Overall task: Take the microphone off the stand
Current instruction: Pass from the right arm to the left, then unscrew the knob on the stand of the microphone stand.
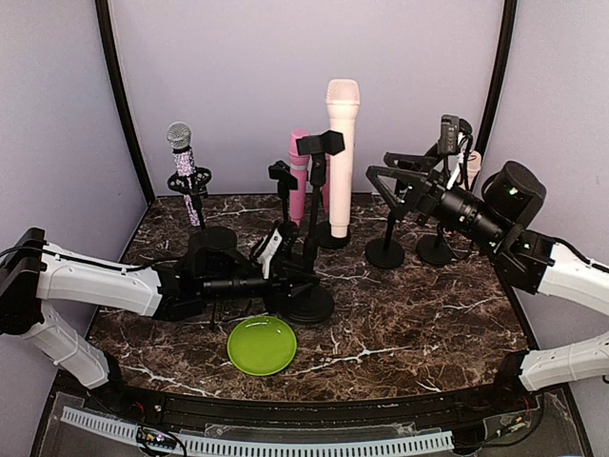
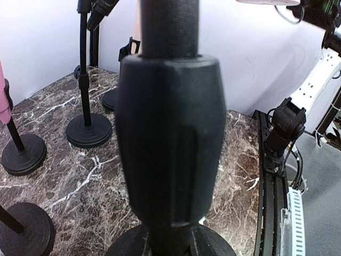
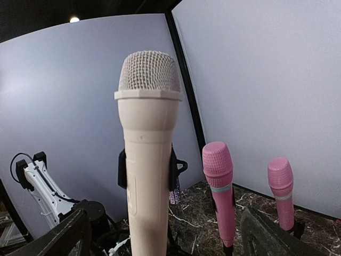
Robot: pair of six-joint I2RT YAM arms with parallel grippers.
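A tall cream microphone (image 1: 342, 143) stands upright at the back centre, next to the black clip (image 1: 321, 143) of a stand whose pole (image 1: 311, 219) rises from a round base (image 1: 306, 305). My left gripper (image 1: 297, 276) is shut on that pole low down. In the left wrist view the pole's collar (image 2: 170, 133) fills the middle of the frame, and the fingers show at the bottom edge. My right gripper (image 1: 383, 168) is open, to the right of the cream microphone and apart from it. In the right wrist view the microphone (image 3: 148, 160) is centred between the open fingers (image 3: 58, 234), with the clip showing behind it.
A green plate (image 1: 262, 344) lies at the front centre. A glitter microphone (image 1: 181, 143) sits on a stand at the back left, and a pink microphone (image 1: 300, 176) at the back centre. Two more stand bases (image 1: 385, 251) (image 1: 435, 249) are under my right arm. Two pink microphones (image 3: 218, 181) (image 3: 281, 186) show beyond the gripper.
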